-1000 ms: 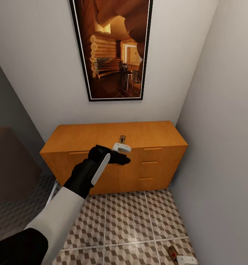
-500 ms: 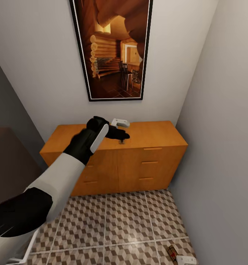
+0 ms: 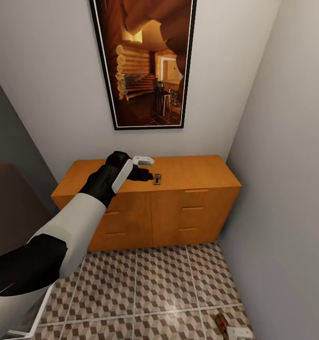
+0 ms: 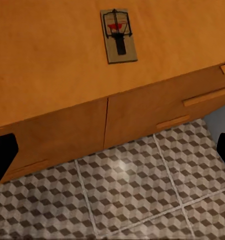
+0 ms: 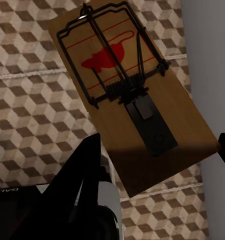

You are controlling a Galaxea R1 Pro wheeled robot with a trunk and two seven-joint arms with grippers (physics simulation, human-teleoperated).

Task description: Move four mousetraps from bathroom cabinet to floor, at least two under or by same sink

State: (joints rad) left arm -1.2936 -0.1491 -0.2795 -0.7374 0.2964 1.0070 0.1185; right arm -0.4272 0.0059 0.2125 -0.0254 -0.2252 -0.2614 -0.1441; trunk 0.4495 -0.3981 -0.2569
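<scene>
One mousetrap [image 3: 156, 179] lies flat on top of the orange-brown cabinet [image 3: 197, 170], near its front edge. My left gripper [image 3: 149, 176] hovers over the cabinet top just left of that trap. In the left wrist view the same mousetrap [image 4: 119, 42] lies ahead on the wood, and the dark fingertips [image 4: 2, 156] stand wide apart at the picture's edges, so this gripper is open. Low at my right side, the right gripper [image 3: 237, 333] is shut on a second mousetrap [image 5: 132, 95] above the cube-patterned bathroom floor [image 3: 154, 283], its black finger [image 5: 87, 172] pressing the board's edge.
A large framed picture [image 3: 142, 61] hangs on the wall above the cabinet. A grey wall [image 3: 287, 189] closes the right side, close to the cabinet's end. A dark brown surface [image 3: 12, 208] stands at the left. Drawer handles [image 3: 197, 208] run down the cabinet's right front.
My left arm has risen from in front of the cabinet's face to over its top and drawn slightly left, uncovering the trap. The right gripper and its trap have stayed put.
</scene>
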